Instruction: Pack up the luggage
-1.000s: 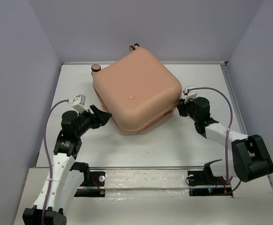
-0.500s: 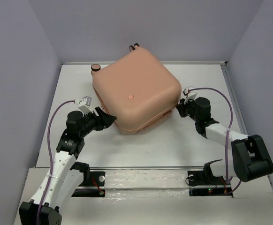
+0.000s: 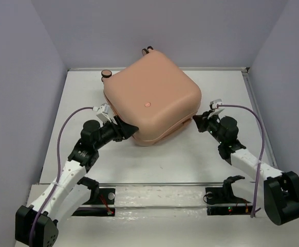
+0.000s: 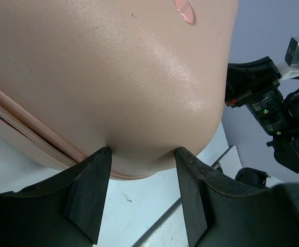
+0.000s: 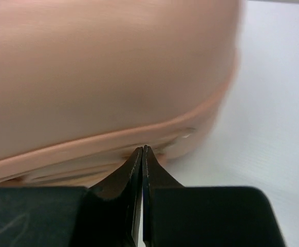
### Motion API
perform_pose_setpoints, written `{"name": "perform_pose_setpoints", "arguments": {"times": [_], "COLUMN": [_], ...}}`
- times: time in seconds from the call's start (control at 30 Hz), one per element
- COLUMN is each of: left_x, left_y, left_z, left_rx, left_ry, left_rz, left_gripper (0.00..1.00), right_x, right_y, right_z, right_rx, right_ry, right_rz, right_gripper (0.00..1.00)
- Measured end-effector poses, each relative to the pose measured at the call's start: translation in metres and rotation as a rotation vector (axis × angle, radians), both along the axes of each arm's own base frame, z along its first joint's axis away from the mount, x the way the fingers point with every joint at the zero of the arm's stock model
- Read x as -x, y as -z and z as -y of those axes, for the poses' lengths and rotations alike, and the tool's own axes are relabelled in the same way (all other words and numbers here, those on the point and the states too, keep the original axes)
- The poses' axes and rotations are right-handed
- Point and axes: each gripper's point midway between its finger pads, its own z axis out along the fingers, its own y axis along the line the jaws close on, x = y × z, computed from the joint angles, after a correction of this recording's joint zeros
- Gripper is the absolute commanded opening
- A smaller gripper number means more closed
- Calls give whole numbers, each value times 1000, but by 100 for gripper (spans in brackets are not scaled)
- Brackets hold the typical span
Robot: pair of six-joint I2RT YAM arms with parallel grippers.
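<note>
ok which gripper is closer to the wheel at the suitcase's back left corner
Left. The left gripper is in front of the wheel, open fingers against the near corner of the suitcase. The right gripper, shut, is across the suitcase at its right corner.

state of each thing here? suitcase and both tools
suitcase, closed, lying flat with its wheels at the far side
left tool, open, one fingertip either side of the suitcase's near corner
right tool, shut, tips right at the suitcase's side
</note>
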Motion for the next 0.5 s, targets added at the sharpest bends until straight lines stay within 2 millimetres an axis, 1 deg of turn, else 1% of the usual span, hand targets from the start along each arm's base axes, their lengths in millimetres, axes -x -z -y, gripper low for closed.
{"name": "perform_pose_setpoints", "arguments": {"times": [0.03, 0.1, 0.13, 0.17, 0.23, 0.27, 0.3, 0.37, 0.43, 0.5], "left_x": [-2, -3, -4, -4, -6, -6, -6, -7, -6, -8], "left_y": [0, -1, -2, -2, -2, -2, -2, -2, -2, -3], "left_z": [1, 6, 10, 12, 16, 16, 16, 16, 15, 13], "left_rx": [5, 20, 28, 33, 41, 42, 42, 41, 38, 29], "left_ry": [-4, 2, 7, 11, 16, 16, 14, 10, 3, -11], "left_rz": [-3, -7, -6, -8, -8, -9, -8, -6, -4, 3], "left_gripper": [61, 61, 61, 61, 61, 61, 61, 61, 61, 61], "right_x": [3, 21, 35, 53, 82, 93, 99, 100, 95, 83], "right_y": [-3, -15, -15, -10, 2, 8, 12, 16, 12, 8], "right_z": [-4, -37, -61, -86, -115, -124, -125, -116, -101, -84], "right_rx": [-12, -44, -46, -42, -23, -15, -13, -16, -22, -25], "right_ry": [-17, -123, -199, -284, -390, -422, -422, -367, -275, -181], "right_rz": [4, 22, 17, -3, -50, -76, -94, -114, -112, -113], "right_gripper": [7, 7, 7, 7, 7, 7, 7, 7, 7, 8]}}
